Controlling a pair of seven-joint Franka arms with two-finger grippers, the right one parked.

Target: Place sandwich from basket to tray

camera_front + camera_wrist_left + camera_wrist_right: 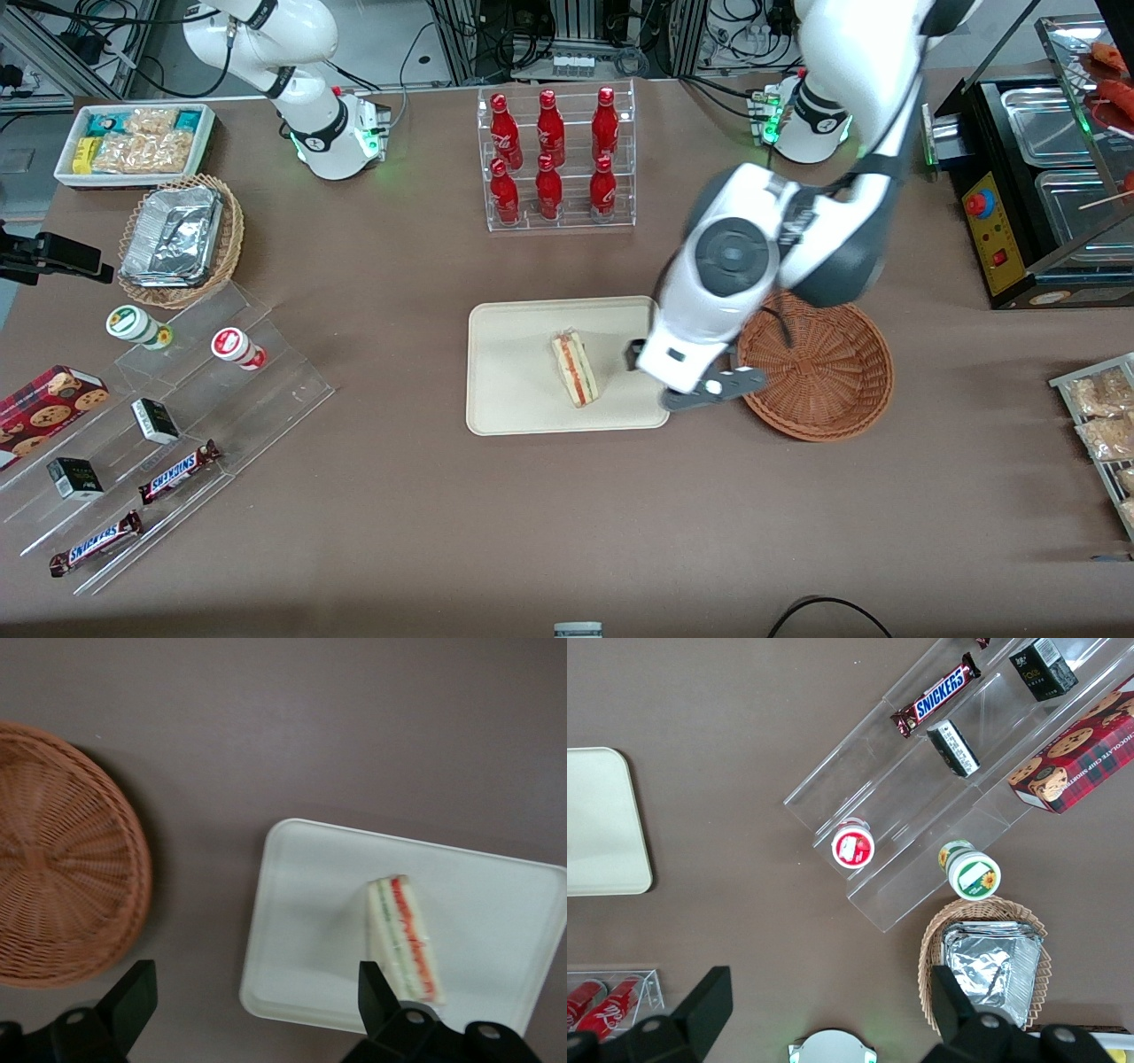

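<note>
The sandwich (576, 368) lies on the cream tray (514, 354), near the tray's middle, with its red and green layers showing. It also shows in the left wrist view (403, 939) on the tray (310, 904). The reddish-brown basket (824, 372) stands beside the tray toward the working arm's end and has nothing in it; it also shows in the left wrist view (62, 877). My left gripper (651, 359) hangs above the tray's edge nearest the basket. It is open and holds nothing (254, 985); its fingertips are well clear of the sandwich.
A clear rack of red bottles (554, 159) stands farther from the front camera than the tray. A black food warmer (1036, 195) is at the working arm's end. An acrylic snack shelf (177, 416), a foil-filled wicker basket (182, 239) and a white snack bin (133, 142) are toward the parked arm's end.
</note>
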